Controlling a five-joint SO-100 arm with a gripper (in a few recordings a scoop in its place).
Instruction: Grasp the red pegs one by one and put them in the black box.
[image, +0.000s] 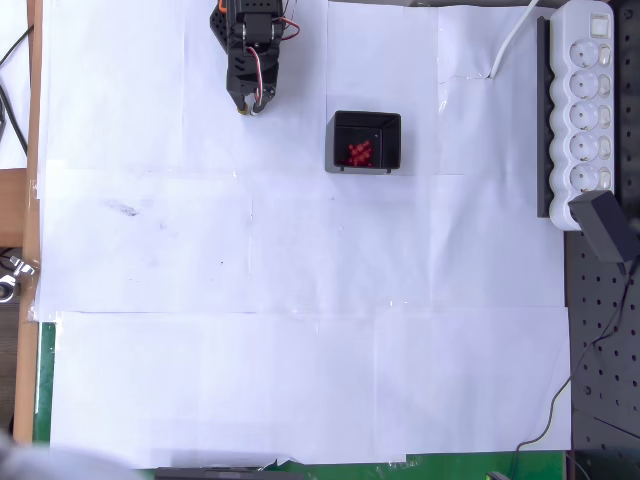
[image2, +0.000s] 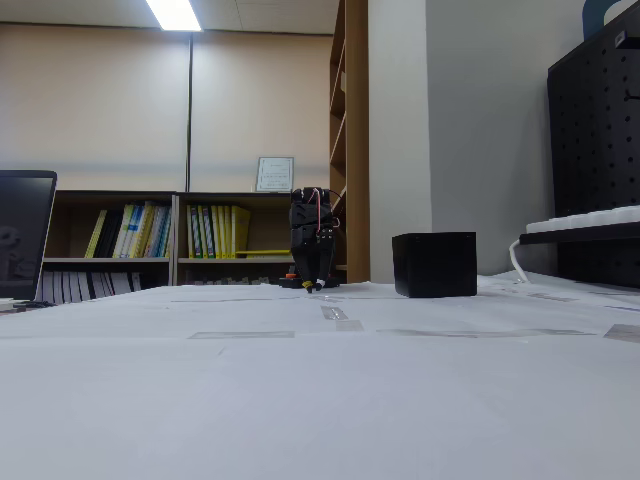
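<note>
The table is covered with flat white paper sheets, and in the fixed view the closest part is smooth, pale and bare, with shiny strips of clear tape where the sheets meet. In the overhead view the paper has a few faint gray smudges on the left side. Farther back sits the black box, a small square box with thin walls and a dark shiny inside. The red pegs are tiny round dots, and they lie together in a little heap on the floor of the box. From the side, the black box looks like a plain dark block, and its walls hide the pegs. The gripper is at the far edge of the paper, to the left of the box in the overhead view and well apart from it. It is made of black plastic with thin red and white wires on it. It points down and its tip is close to the paper. The gripper looks shut or nearly shut with nothing in it, but it is too small to tell for sure. A white power strip with round sockets lies at the right edge. Behind the table are shelves with books.
</note>
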